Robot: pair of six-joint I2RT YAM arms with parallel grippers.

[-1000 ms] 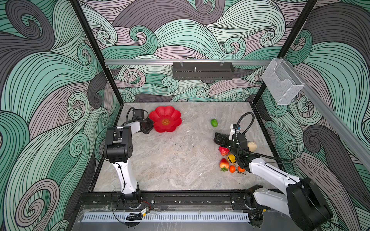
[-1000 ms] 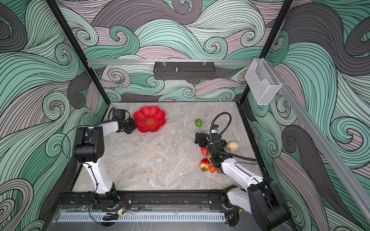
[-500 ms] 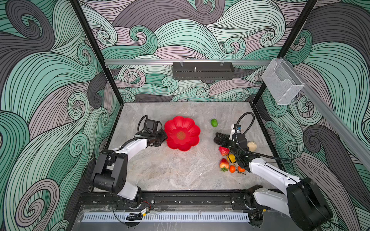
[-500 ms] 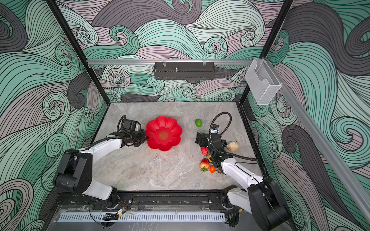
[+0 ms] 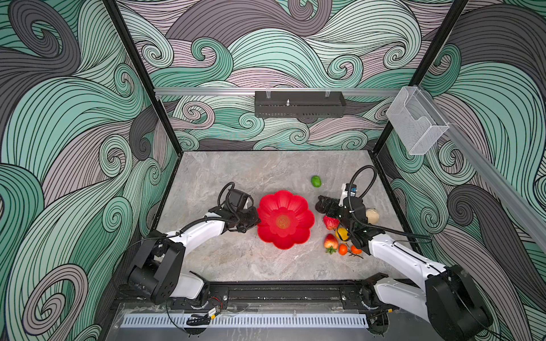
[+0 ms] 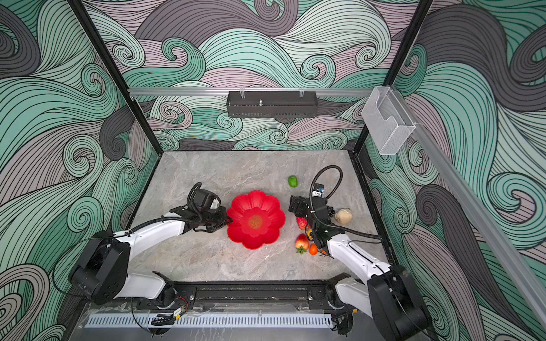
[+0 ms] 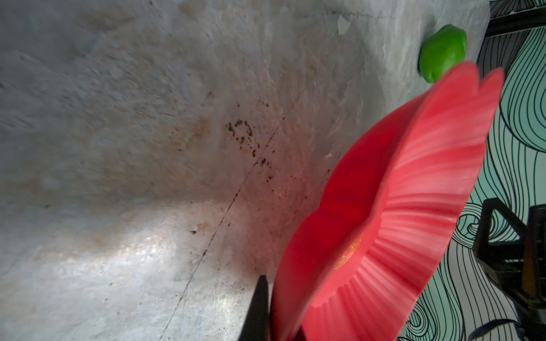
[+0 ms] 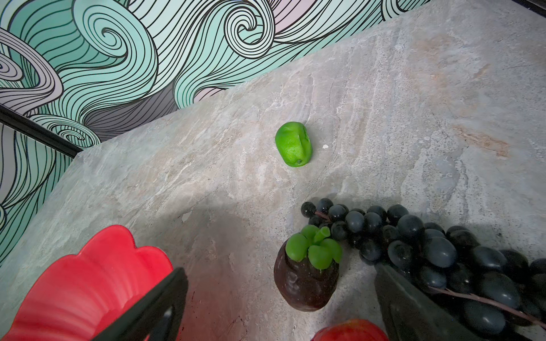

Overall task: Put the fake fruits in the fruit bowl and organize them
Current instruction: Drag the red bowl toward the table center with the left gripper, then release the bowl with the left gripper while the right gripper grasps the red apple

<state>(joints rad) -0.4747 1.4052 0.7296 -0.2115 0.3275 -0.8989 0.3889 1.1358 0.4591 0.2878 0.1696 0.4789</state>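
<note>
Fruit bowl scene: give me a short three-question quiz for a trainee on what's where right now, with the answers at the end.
1. True or false: the fruit bowl already holds fruit.
2. The left hand is: A open above the table; B shut on the bowl's rim; C holding a strawberry.
3. Fill in: the green fruit lying alone on the table beyond the bowl is a ____.

Key: 1 false, the bowl is empty. 2 B. 3 lime.
</note>
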